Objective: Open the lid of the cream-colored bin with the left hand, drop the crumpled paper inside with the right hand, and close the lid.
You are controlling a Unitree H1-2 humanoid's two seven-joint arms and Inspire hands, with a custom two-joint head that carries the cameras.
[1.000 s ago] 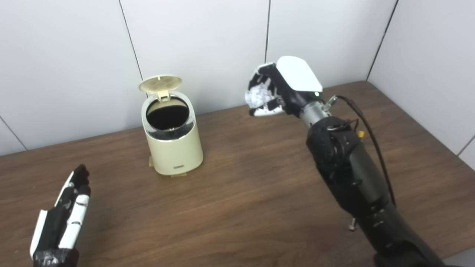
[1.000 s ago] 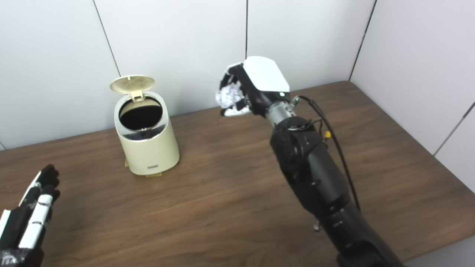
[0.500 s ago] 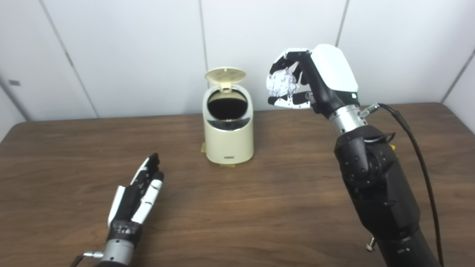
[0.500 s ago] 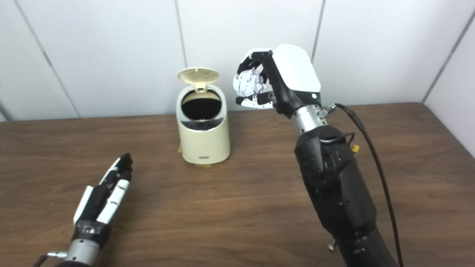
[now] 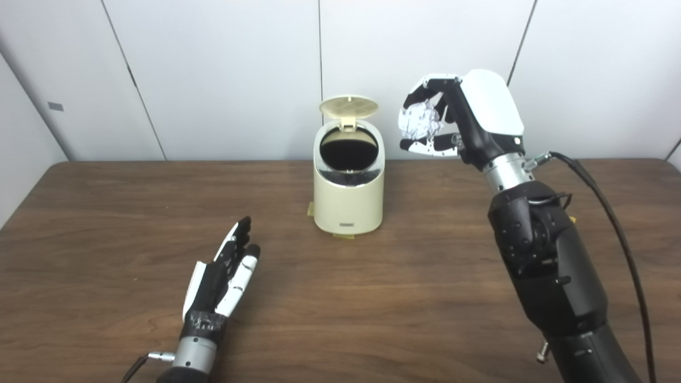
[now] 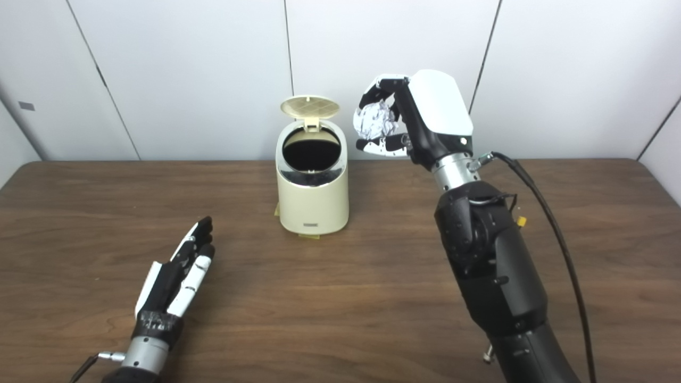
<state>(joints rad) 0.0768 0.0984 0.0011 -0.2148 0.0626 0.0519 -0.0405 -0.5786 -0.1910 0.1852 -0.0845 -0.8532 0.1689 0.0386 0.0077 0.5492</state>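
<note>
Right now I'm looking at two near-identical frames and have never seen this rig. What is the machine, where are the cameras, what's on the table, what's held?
It is a humanoid robot at a wooden table. Both pictures come from two cameras side by side on its head, so they show one scene from slightly different spots. Its two arms enter from the bottom edge.

On the table stands a cream-colored bin with its lid flipped up, so the dark inside shows.

The right hand is raised in the air to the right of the bin's opening and is closed around a crumpled paper. The paper is beside the opening, not above it.

The left hand lies low over the table with fingers stretched out, holding nothing and away from the bin.
</note>
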